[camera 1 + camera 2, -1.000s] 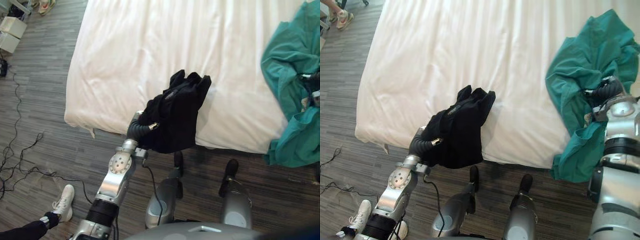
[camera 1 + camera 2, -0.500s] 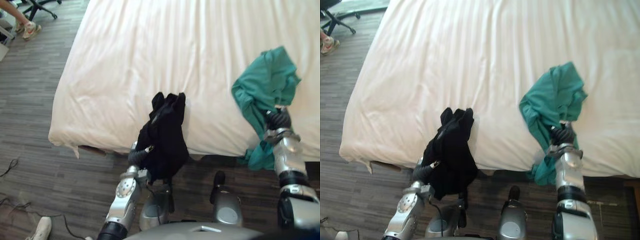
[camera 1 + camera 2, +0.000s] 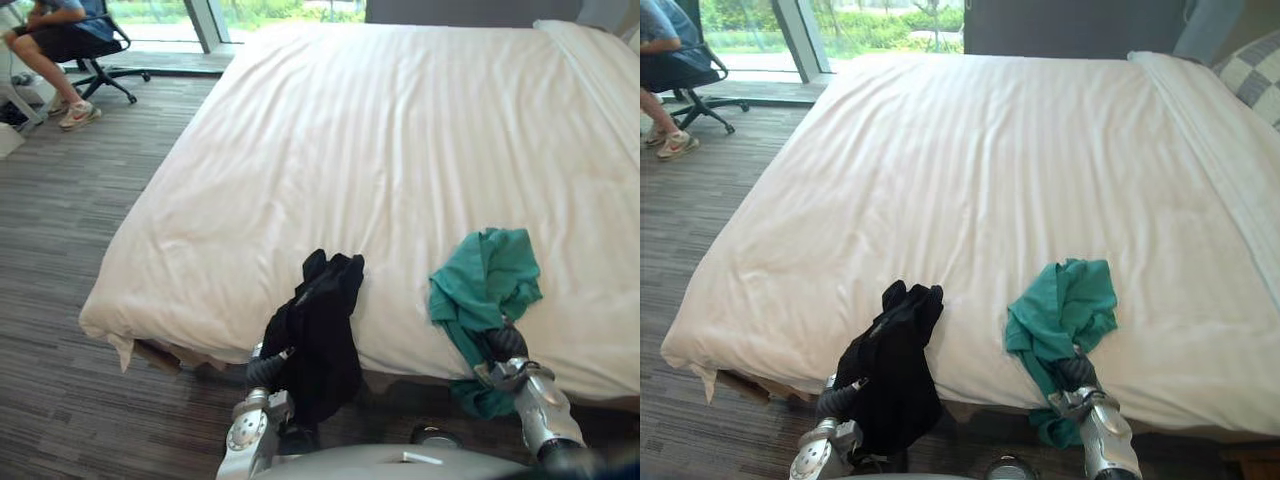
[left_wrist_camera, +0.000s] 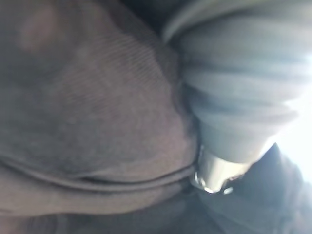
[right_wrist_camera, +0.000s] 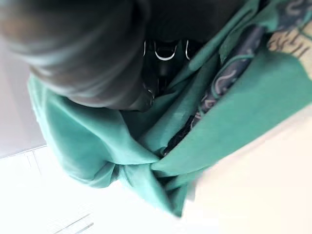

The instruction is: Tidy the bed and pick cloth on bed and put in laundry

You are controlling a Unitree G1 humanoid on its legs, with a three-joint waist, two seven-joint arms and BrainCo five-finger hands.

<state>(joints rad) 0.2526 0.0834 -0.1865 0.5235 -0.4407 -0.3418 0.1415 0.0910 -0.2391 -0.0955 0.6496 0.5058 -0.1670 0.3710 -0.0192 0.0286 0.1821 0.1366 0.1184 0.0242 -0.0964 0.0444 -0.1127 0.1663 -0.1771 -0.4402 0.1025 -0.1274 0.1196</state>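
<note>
Two cloths sit at the near edge of the bed (image 3: 400, 130): black cloth (image 3: 320, 330) draped over the left hand (image 3: 262, 370), teal cloth (image 3: 485, 280) bunched over the right hand (image 3: 503, 343). Both hang past the mattress edge. Hands are buried in fabric, each gripping its cloth.

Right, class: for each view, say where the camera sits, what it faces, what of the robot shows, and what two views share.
Left eye view: head, looking down at the bed; left hand and right hand show.
Right eye view: beside it; shares bed, both cloths.
Left wrist view: left wrist; left hand against the black cloth.
Right wrist view: right wrist; right hand in the teal cloth.
</note>
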